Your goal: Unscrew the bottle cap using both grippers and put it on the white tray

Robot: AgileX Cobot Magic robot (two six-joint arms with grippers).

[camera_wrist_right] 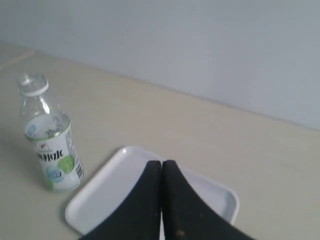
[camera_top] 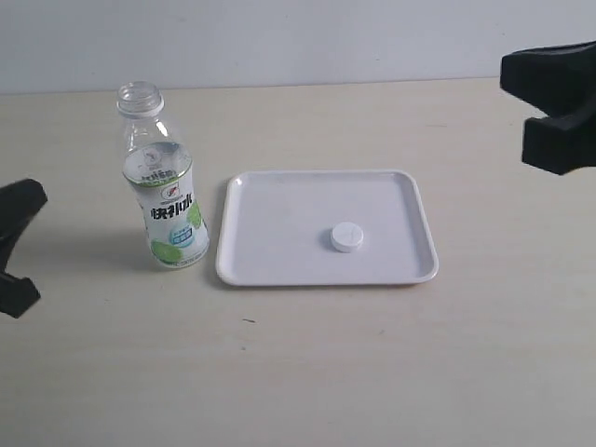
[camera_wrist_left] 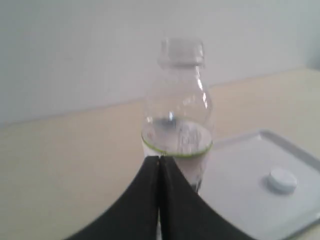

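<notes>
The bottle cap (camera_top: pixel 346 237) lies flat on the white tray (camera_top: pixel 279 214), near the middle of it, between the two claws and touched by neither, so I judge the task as done or nearly done. The left gripper (camera_wrist_left: pixel 160 159) has its two black fingers pressed together along their whole inner edge, and nothing is between them. The bottle (camera_wrist_left: pixel 178 115) stands upright just ahead of its tips, with the neck open, and the cap is farther on, beyond the bottle and to one side. The right gripper (camera_wrist_right: pixel 161 162) is closed in the same way and also empty. The tray lies under and ahead of its tips, and the bottle stands well apart from it, toward the side of the other arm. In the right wrist view the cap does not show; probably the fingers cover it. If the cap must be taken again, I expect it to be very light and stiff. Its ribbed side should give good grip, but it is low and small, so the fingers should close across the ribbed wall, close to the tray floor. The bottle looks like thin clear plastic that is light and easy to dent or tip, so the best hold would be around the labelled body, with gentle force.
</notes>
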